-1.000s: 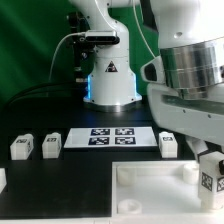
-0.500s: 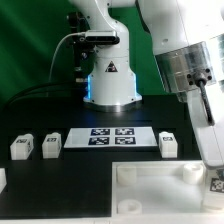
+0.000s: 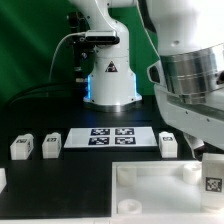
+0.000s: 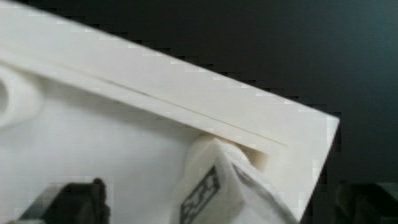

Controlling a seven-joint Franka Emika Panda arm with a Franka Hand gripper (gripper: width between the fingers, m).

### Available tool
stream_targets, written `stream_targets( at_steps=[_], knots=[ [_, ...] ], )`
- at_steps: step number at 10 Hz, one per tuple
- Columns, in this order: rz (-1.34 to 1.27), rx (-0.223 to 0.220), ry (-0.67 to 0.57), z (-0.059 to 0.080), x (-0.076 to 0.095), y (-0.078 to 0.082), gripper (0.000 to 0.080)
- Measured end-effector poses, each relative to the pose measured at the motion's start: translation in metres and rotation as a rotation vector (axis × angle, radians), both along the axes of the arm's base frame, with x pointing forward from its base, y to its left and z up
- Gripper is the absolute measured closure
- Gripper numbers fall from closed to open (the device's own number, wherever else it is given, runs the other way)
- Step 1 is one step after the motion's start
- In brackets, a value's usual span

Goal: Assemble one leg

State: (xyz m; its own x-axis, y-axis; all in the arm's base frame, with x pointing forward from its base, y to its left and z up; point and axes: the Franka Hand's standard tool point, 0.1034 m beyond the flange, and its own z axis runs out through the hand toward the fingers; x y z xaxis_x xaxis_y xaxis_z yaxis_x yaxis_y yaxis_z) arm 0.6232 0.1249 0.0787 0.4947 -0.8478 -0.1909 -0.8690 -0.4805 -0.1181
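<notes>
My gripper [image 3: 212,158] is open and has let go of a leg [image 3: 213,172], a small white block with a black-and-white tag, which rests in the corner of the white tabletop [image 3: 150,190] at the exterior view's right. In the wrist view the leg [image 4: 228,185] sits between the open dark fingers [image 4: 75,203], in the tabletop's corner [image 4: 267,125]. Three other legs lie on the black table: two at the exterior view's left [image 3: 22,147] [image 3: 50,146] and one at the right [image 3: 168,143].
The marker board [image 3: 110,138] lies flat behind the tabletop. The robot base [image 3: 108,80] stands at the back centre with cables to its left. A small white part [image 3: 2,178] shows at the left edge.
The arm and wrist have turned above the tabletop's right corner. The leg in the corner is no longer held. The other legs have not moved.
</notes>
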Motion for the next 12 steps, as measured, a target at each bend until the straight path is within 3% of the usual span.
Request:
stream_targets(
  at_steps=[2,3,4,6,8,9,10,12],
  knots=[
    [0.228,-0.002,-0.052,-0.0002,0.0001,-0.0007,0.0151],
    [0.361,-0.029,-0.077,-0.0002,0.0003,-0.0014,0.0151],
    [0.592,-0.103,-0.125,0.0007,0.0036,-0.0006,0.0151],
    [0.763,-0.136,-0.142,0.0005,0.0049,0.0046,0.0151],
    [0.724,-0.129,-0.138,0.0005,0.0049,0.0048,0.0410],
    [0.638,-0.127,-0.123,0.0001,0.0046,0.0037,0.0410],
    [0.518,-0.127,-0.102,-0.0003,0.0044,0.0032,0.0485],
    [0.333,-0.111,-0.074,-0.0004,0.0048,0.0020,0.0487]
  ],
)
